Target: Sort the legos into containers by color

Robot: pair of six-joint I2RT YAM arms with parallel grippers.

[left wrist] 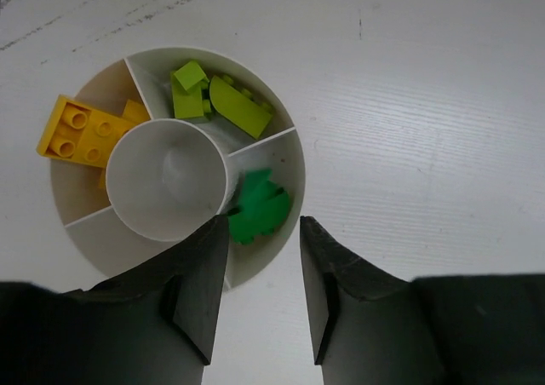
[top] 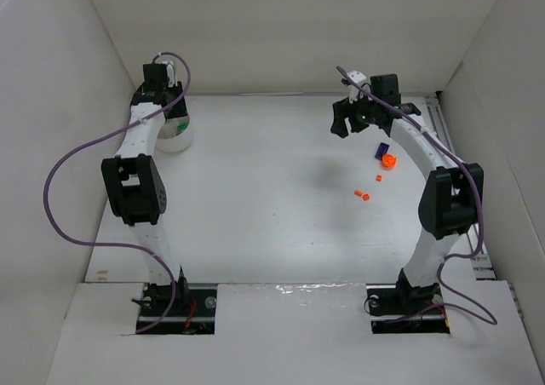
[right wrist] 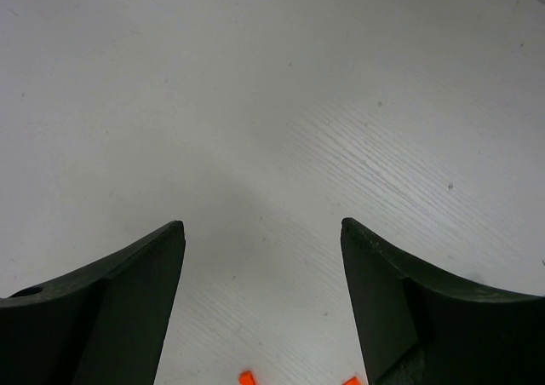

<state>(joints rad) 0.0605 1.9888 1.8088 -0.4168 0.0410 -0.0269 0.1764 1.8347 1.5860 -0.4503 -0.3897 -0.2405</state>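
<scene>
Closest to us, in the left wrist view, the left gripper (left wrist: 264, 227) shows its two black fingers (left wrist: 200, 291) standing a narrow gap apart, their tips right over the near wall of the white bowl (left wrist: 277, 261). Just past the tips a bright green brick (left wrist: 257, 204) lies in the bowl's right-hand section. It lines up with the gap, and the left finger's tip overlaps its edge in our view, so we cannot tell whether that finger touches it. The other finger stands apart from it.

Two lime bricks (left wrist: 241, 106) sit in the section at the far side. Yellow bricks (left wrist: 81, 129) fill the left section, one flat piece hanging out over the rim. All the sections ring a round middle cup (left wrist: 166, 181).

In the right wrist view, the right gripper (right wrist: 262, 227) has its fingers (right wrist: 128, 308) spread wide over the bare white table (right wrist: 272, 104), with nothing between them and nothing touched. Two orange bits (right wrist: 246, 375) peek in at the bottom edge.

From above we see the bowl (top: 180, 138) at the far left, half hidden under the left arm. The right gripper (top: 351, 117) hangs at the far right. Near it on the table lie a dark blue brick (top: 381, 150) and an orange brick (top: 388, 161) just beside each other, with three smaller orange pieces (top: 362, 195) a little nearer to us.
</scene>
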